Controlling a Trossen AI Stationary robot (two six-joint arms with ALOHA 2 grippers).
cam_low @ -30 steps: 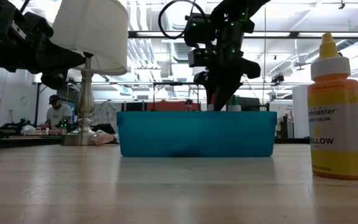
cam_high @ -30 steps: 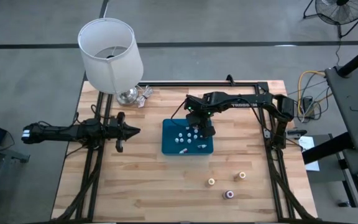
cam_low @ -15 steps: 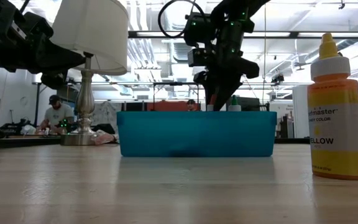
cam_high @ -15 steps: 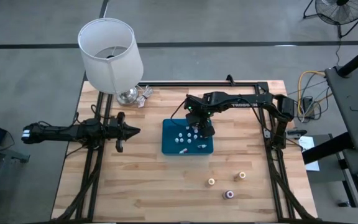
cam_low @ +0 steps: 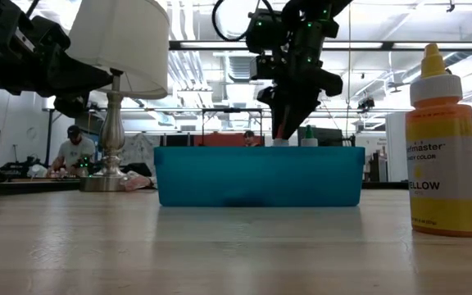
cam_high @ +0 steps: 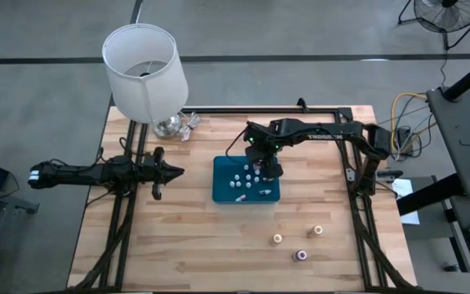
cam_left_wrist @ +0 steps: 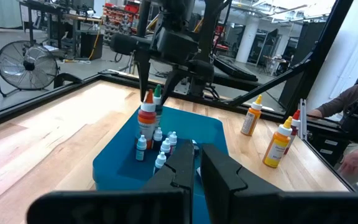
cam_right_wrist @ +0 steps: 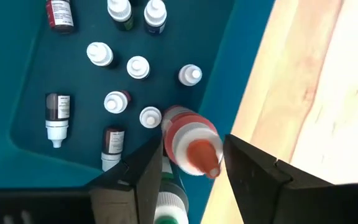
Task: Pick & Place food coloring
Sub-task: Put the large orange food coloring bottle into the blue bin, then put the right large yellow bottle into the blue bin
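Right hand (cam_right_wrist: 188,163) over about a dozen tray bottles (cam_right_wrist: 138,66).

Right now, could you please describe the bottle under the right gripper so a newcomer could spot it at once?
Start at the blue tray in the middle of the table. At its far right corner, the right gripper hangs open just over a bottle with an orange top, standing upright. It is much bigger than the small white-capped bottles beside it.

You are working on a pale, matt, plank-jointed wooden table (cam_high: 219,237) that carries a smooth blue plastic tray (cam_low: 259,175) with a slight sheen, a glossy yellow plastic squeeze bottle (cam_low: 443,147), and a lamp with a polished metal base (cam_high: 167,125) and white matt cloth shade (cam_high: 144,69).
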